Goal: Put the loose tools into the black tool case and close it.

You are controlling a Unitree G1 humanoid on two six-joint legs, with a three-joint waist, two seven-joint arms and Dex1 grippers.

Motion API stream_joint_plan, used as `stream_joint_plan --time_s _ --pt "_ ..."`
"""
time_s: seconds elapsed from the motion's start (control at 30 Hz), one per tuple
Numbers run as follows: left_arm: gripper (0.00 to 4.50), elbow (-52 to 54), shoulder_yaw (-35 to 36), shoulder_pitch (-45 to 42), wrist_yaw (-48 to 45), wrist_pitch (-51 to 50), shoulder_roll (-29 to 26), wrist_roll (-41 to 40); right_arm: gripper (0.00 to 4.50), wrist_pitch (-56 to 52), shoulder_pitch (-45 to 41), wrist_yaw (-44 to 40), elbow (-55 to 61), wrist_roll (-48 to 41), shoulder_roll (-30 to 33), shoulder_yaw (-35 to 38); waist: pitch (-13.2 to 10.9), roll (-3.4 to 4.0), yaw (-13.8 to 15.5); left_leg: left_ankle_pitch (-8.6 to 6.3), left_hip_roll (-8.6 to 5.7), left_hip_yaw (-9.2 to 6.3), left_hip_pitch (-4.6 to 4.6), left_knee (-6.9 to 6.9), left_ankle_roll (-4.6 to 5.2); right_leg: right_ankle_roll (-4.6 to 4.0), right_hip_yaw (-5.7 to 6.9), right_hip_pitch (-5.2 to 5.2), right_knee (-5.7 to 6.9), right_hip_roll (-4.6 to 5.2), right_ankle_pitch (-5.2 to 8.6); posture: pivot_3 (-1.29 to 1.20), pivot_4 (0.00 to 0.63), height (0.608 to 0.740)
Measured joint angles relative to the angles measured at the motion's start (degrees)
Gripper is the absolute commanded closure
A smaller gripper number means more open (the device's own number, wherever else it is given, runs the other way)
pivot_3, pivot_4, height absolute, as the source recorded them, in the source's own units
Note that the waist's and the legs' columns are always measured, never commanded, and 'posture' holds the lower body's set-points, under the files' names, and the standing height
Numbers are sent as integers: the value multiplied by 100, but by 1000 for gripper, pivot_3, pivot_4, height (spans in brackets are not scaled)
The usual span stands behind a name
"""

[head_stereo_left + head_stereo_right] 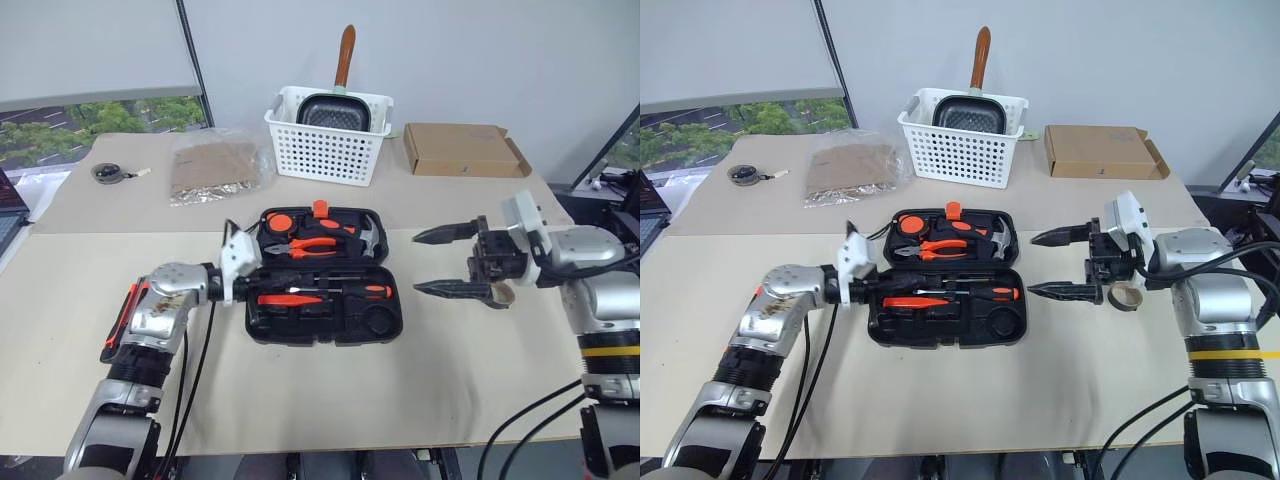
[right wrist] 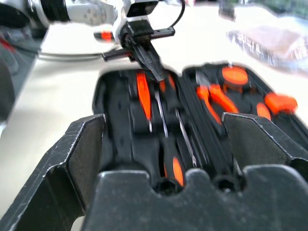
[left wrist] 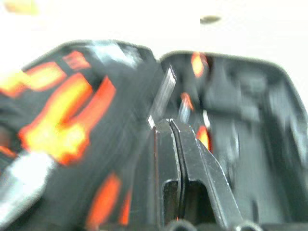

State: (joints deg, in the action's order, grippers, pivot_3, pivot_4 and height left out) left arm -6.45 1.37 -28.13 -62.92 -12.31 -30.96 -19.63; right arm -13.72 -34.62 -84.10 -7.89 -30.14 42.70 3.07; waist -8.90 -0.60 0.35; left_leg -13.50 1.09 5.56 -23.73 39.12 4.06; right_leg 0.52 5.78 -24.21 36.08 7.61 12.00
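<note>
Black tool case (image 1: 322, 280) open at frame centre, my left gripper (image 1: 252, 283) pinched together empty at its left edge, my right gripper (image 1: 450, 262) spread wide, right of it

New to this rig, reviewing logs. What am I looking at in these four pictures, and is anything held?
A two-armed humanoid stands at a table. Two pictures come from its head cameras; the other two look along each wrist's jaws. The black tool case lies open with orange-and-black tools in its slots. The left gripper is shut at the case's left edge, holding nothing visible. The right gripper hangs open beside the case, empty. Behind: a white basket with a pan, a cardboard box, a foil bag.
</note>
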Motion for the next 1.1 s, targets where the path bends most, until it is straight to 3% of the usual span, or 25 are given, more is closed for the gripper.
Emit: stream_joint_plan --time_s 0.1,0.23,0.47,0.67,0.93,0.97,1.0,1.1 --pt "3798 717 764 429 837 -494 -245 -103 0 -60 -124 29 19 -80 -173 -1 0 0 -27 -1 -1 -1 6 -9 0 1 -1 3 -3 1 0 0 150 700" --pt "2189 1499 1672 1175 1747 -1186 -424 -252 0 -60 -270 -37 -143 -110 -390 -50 0 0 -20 -1 -4 0 5 -10 0 3 -2 5 -3 3 -1 0 150 700" --pt "54 2457 3003 3034 3190 -1920 -175 -140 0 153 -597 -350 -861 17 -513 -199 -2 -3 16 -15 -4 -4 11 -12 -32 3 -1 4 -7 9 -2 0 150 700" --pt "54 2460 3085 3562 3721 -2593 -180 43 0 352 -894 -461 -1211 175 -554 -273 -2 -3 50 -21 -5 -6 21 -11 -59 12 12 -6 -11 24 2 0 150 700" --pt "54 2205 2920 3517 3980 -3199 -57 -18 0 401 -949 -502 -1355 200 -554 -278 -1 0 39 -20 -5 -2 19 -19 -61 -6 12 3 -6 44 -11 0 150 700" --pt "585 2168 2959 3438 4044 -3259 55 -95 0 403 -949 -506 -1356 200 -554 -279 1 4 50 -20 -7 -2 19 -19 -61 -6 14 3 -4 55 -11 0 150 700" --pt "734 2152 2997 3387 4106 -3278 139 -114 0 403 -949 -507 -1356 200 -554 -279 1 4 54 -19 -8 -3 19 -19 -62 -7 15 3 -4 58 -11 0 150 700" --pt "1858 1990 3259 3138 4353 -3324 398 -296 0 419 -949 -510 -1355 200 -553 -275 1 4 59 -18 -9 -4 22 -18 -63 -5 21 4 -4 65 -11 0 150 700"
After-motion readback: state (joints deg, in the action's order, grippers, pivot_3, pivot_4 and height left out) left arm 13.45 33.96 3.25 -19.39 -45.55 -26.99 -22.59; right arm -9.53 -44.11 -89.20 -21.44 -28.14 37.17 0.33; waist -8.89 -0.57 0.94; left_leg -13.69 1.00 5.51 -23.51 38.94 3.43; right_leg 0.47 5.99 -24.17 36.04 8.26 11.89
